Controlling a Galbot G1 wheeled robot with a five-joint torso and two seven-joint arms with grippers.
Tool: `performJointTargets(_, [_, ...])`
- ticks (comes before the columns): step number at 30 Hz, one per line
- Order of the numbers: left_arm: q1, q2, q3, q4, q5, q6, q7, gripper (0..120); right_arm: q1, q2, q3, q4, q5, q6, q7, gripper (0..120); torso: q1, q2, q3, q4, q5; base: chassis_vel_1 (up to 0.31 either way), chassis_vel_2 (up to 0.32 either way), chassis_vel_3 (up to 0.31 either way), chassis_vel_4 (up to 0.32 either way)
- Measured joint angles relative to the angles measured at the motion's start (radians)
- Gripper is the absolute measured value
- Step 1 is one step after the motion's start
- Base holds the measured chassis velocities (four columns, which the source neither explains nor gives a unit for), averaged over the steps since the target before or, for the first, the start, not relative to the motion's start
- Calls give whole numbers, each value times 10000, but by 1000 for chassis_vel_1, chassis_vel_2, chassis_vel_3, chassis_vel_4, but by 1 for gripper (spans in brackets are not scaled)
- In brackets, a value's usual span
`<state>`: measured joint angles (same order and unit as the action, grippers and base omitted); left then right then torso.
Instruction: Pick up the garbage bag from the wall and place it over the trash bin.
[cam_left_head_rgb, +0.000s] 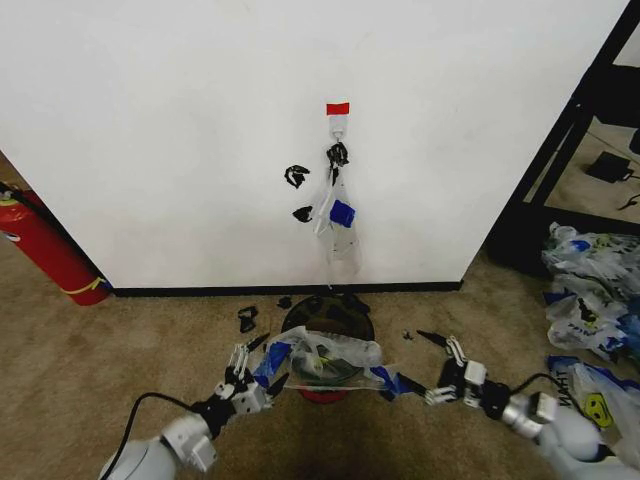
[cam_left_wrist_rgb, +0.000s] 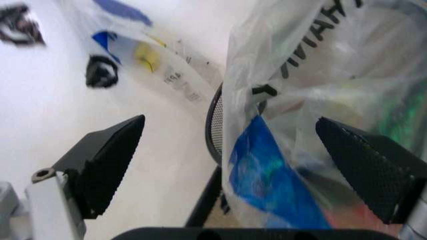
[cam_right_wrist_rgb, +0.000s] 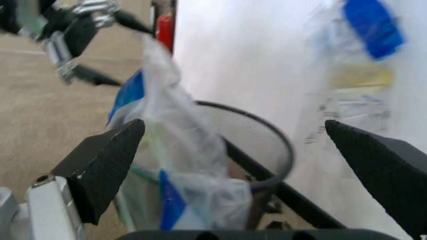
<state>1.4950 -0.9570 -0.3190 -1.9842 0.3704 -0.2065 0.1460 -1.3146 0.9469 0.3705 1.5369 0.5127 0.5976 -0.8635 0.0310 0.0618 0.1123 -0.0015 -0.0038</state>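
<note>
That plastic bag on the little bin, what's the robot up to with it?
The robot is fitting the garbage bag over the trash bin, which stands on the carpet by the wall. The bag lies draped across the bin's mouth. The left claw is open at the bag's left edge, and the right claw is open just off its right corner. Neither claw is clamped on the bag. A slimmer clear bag hangs from the wall hook above.

Both arms reach forward and low, wrists about level. The left gripper (cam_left_head_rgb: 262, 362) has its 2 fingers spread wide. The right gripper (cam_left_head_rgb: 443, 369) likewise has its fingers spread apart.
</note>
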Motion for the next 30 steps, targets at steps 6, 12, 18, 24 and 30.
performJointTargets(6, [-463,-26,420,157,-678,852,-100,100,267,88,-212,-83,-279,-289,-813,97,0,0,0,0,-3,0,0,0,0])
performJointTargets(12, [-840,151,560,322,-1039,1139,-211,97,521,285,-677,-139,-570,-355,-598,77,0,0,0,0,-1,0,0,0,0])
performJointTargets(18, [-948,238,655,322,-1121,1366,-144,80,714,495,-1118,-232,-981,-438,-181,56,0,0,-1,1,0,0,0,0,0])
performJointTargets(24, [-1030,313,697,330,-1124,1531,199,55,1076,486,-1247,-378,-1707,-715,164,30,0,0,0,1,-1,0,0,0,0])
performJointTargets(30, [-988,356,647,158,-1212,1480,215,35,1184,457,-1303,-334,-1581,-709,559,10,0,0,0,0,0,0,0,0,0])
